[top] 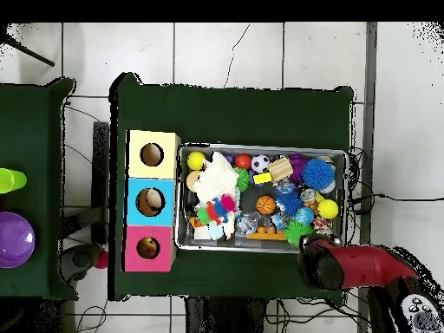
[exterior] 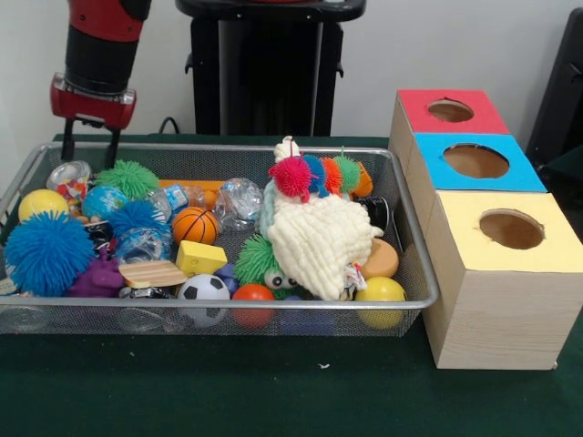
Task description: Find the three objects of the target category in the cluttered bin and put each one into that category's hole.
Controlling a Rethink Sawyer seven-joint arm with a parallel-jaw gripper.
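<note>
I have the end effector [exterior: 89, 146] hanging just behind the far rim of the wire bin [exterior: 414, 273], at the front view's left corner; two thin prongs show below the red collar, and they are parted wide. Nothing is between them. The bin's long axis runs side to side across the green counter [exterior: 273, 391], and it is packed with clutter: a spiky blue ball [exterior: 46, 252], mini basketball [exterior: 195, 224], soccer ball [exterior: 202, 289], yellow block [exterior: 200, 259] and a cream knitted cloth [exterior: 319, 241] draped over the right half. Touching the bin's right end is the wooden box row, with holes facing up: red [exterior: 450, 110], blue [exterior: 475, 161], yellow [exterior: 511, 229]. In the overhead view the red arm [top: 355, 264] sits outside the bin's corner.
</note>
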